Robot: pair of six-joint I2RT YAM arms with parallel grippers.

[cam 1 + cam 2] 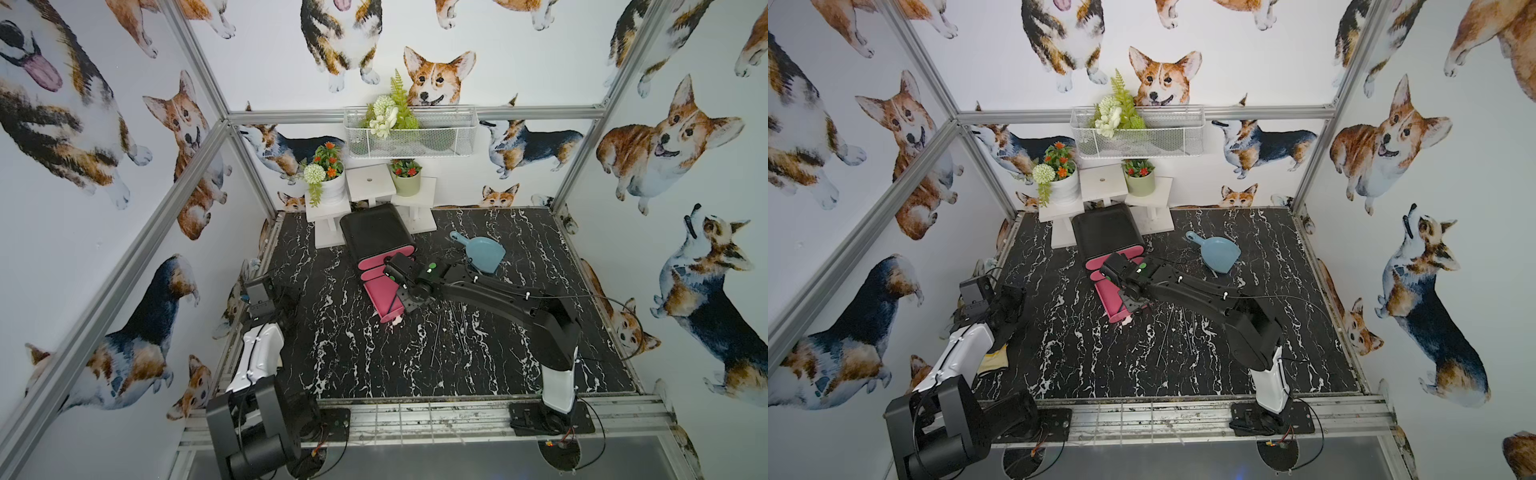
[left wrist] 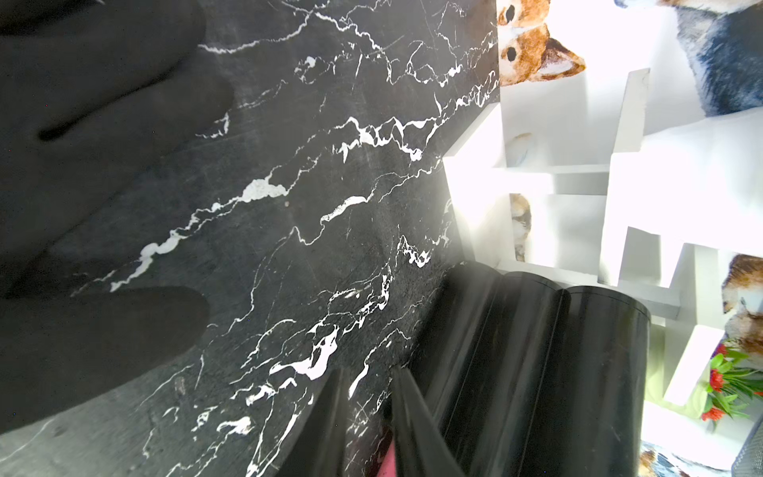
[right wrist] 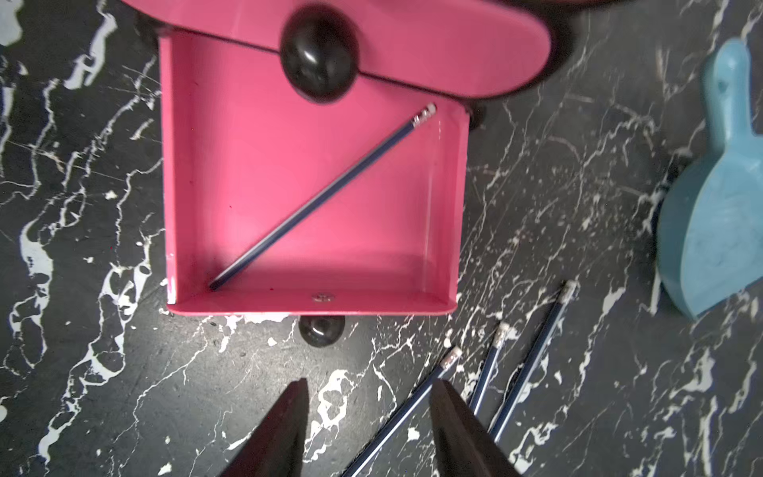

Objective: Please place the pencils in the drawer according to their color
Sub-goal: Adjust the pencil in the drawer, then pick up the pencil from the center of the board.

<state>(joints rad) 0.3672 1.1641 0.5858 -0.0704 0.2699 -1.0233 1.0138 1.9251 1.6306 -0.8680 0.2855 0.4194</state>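
Note:
The drawer chest (image 1: 374,232) is black with pink fronts and stands at the back middle of the table. Its lowest drawer (image 3: 289,186) is pulled out, and one dark blue pencil (image 3: 330,190) lies slantwise on its pink floor. Three more dark pencils (image 3: 532,355) lie on the table beside the drawer, thin lines in a top view (image 1: 436,336). My right gripper (image 3: 370,380) hangs over the drawer's front knob (image 3: 321,330), open and holding nothing. My left gripper (image 2: 369,371) rests low at the table's left side, its fingers a narrow gap apart with nothing between them.
A blue dustpan (image 1: 482,251) lies to the right of the chest, close to the right arm. White stands with potted flowers (image 1: 332,183) line the back wall behind the chest. A wire basket (image 1: 411,133) hangs on the wall above them.

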